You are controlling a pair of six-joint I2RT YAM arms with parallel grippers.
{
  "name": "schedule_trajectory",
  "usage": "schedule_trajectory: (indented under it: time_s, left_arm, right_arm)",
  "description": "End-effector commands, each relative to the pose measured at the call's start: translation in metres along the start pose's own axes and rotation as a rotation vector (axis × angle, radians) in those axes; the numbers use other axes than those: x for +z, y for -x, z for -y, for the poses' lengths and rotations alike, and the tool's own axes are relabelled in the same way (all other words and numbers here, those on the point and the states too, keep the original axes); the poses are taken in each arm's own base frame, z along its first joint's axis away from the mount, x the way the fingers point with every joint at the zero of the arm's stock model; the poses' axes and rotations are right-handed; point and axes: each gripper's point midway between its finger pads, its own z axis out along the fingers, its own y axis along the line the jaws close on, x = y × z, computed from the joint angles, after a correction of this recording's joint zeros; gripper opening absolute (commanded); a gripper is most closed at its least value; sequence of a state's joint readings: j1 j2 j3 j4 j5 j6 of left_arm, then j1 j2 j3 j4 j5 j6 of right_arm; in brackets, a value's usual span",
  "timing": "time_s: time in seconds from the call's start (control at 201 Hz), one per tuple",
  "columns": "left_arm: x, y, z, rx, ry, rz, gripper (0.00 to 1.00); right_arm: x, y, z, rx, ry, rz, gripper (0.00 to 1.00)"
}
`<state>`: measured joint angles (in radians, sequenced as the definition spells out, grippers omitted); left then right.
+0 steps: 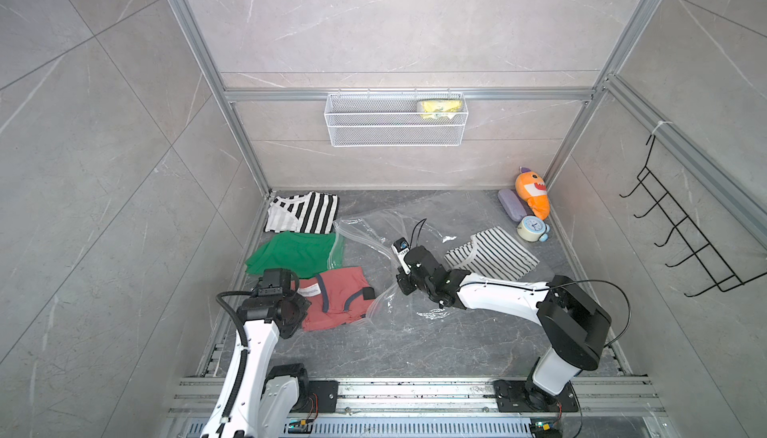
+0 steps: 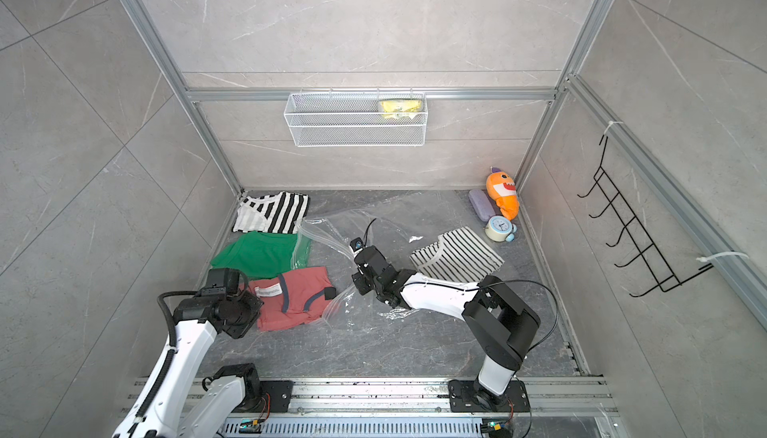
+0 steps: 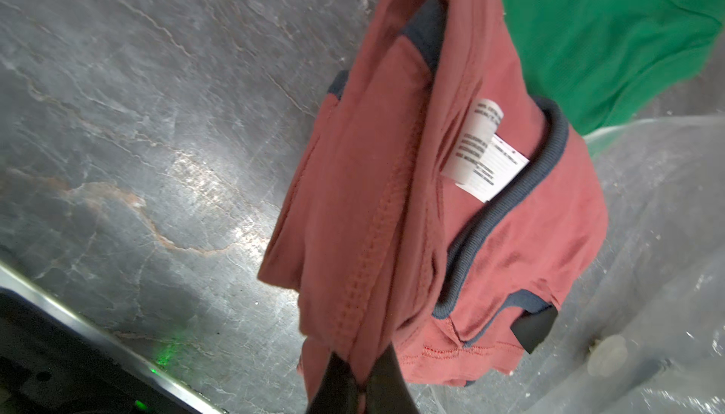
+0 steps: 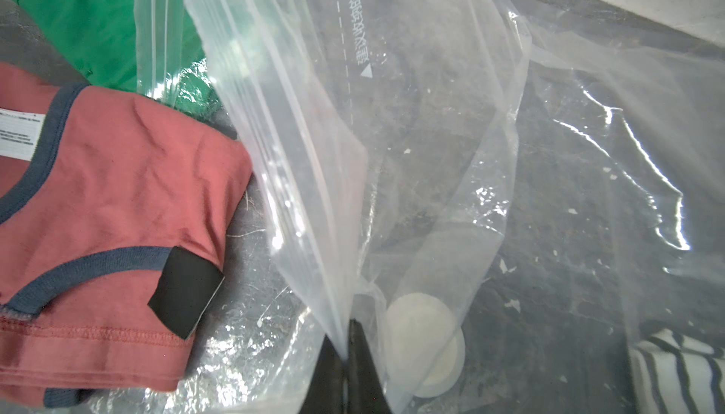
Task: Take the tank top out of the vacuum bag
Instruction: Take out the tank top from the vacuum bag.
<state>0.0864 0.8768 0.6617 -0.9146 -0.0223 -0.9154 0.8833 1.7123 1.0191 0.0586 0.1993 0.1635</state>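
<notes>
Salmon-red cotton tank top with navy trim (image 1: 336, 303) lies near left on the grey stone counter (image 1: 394, 353) in both top views. Its right edge overlaps a corner of the large clear plastic vacuum bag (image 1: 436, 216), which is spread mid-counter.

Left wrist view: the left jaws are closed on the top's hem.

Right wrist view: the right jaws pinch the bag's zip edge, beside its round white valve (image 4: 423, 349).

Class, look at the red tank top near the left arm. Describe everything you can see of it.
The tank top is brick-red soft knit with navy ribbed trim, a white care label and a black tab at the trim's end. It lies crumpled on the dark table beside the green garment, one edge over the clear plastic of the vacuum bag. The left gripper, shut, pinches its stitched hem.
</notes>
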Motion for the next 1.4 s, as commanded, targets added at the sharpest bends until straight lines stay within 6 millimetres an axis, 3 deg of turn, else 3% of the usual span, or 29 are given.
schedule_trajectory:
  time_s: [0.0,0.119,0.259,0.304,0.324,0.438,0.592,0.667,0.836,0.971,1.15,1.394]
  left_arm:
    - [-0.006,0.015,-0.007,-0.004,0.033,0.065,0.0]
    - [-0.015,0.03,-0.012,-0.036,0.038,0.158,0.0]
    - [-0.01,0.034,-0.006,-0.025,0.033,0.156,0.0]
    - [-0.01,0.036,-0.003,-0.02,0.028,0.155,0.26]
    - [-0.011,0.037,-0.003,-0.023,0.032,0.158,0.33]
    - [-0.027,0.048,0.001,-0.042,0.008,0.231,0.42]
    - [-0.04,0.051,0.03,0.038,-0.117,0.26,0.39]
    - [-0.032,0.04,0.042,0.081,-0.122,0.222,0.39]
    - [0.008,0.017,0.059,0.06,-0.156,0.127,0.34]
    - [0.03,0.017,0.052,0.023,-0.136,0.124,0.34]
    - [0.048,0.017,0.051,0.008,-0.144,0.09,0.34]
    - [0.068,0.023,0.034,-0.076,-0.137,0.039,0.34]
  right_arm:
    - [-0.006,0.005,0.005,0.005,-0.028,0.031,0.0]
    - [-0.005,0.004,0.005,0.004,-0.031,0.03,0.0]
    - [-0.004,0.004,0.005,0.007,-0.032,0.031,0.0]
    - [-0.004,0.003,0.005,0.006,-0.034,0.029,0.0]
    - [-0.004,0.003,0.005,0.006,-0.034,0.028,0.0]
    - [-0.003,0.003,0.006,0.006,-0.04,0.029,0.0]
    - [-0.003,0.002,0.005,0.013,-0.03,0.026,0.0]
    - [-0.002,0.003,0.005,0.02,-0.029,0.033,0.0]
    - [-0.002,0.002,0.005,0.025,-0.029,0.044,0.0]
    - [-0.004,0.004,0.007,0.028,-0.037,0.054,0.0]
    - [-0.005,0.003,0.009,0.032,-0.043,0.062,0.0]
    - [-0.009,0.006,0.01,0.033,-0.047,0.082,0.0]
